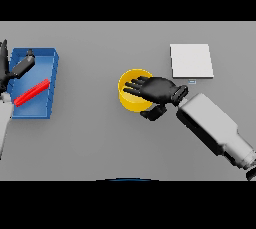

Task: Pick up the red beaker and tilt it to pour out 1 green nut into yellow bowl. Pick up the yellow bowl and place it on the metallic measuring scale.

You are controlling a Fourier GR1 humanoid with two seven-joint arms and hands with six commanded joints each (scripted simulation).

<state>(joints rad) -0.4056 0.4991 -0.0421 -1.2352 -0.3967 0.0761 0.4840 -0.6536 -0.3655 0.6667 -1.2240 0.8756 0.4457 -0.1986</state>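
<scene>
right hand (156, 89) lies over one yellow bowl (131, 100) near the middle of the grey table (95, 138), fingers stretched out across the bowl's opening and thumb tucked low beside its near right rim; whether the thumb presses the wall i cannot tell. one flat metallic measuring scale (191, 60) sits behind and to the right of the bowl, apart from it. at the far left stands one blue tray (50, 60), and one red beaker (31, 92) lies tilted inside it. left hand (20, 68) shows at the tray's left edge above the beaker; its fingers are too unclear to read. no green nut can be made out.
</scene>
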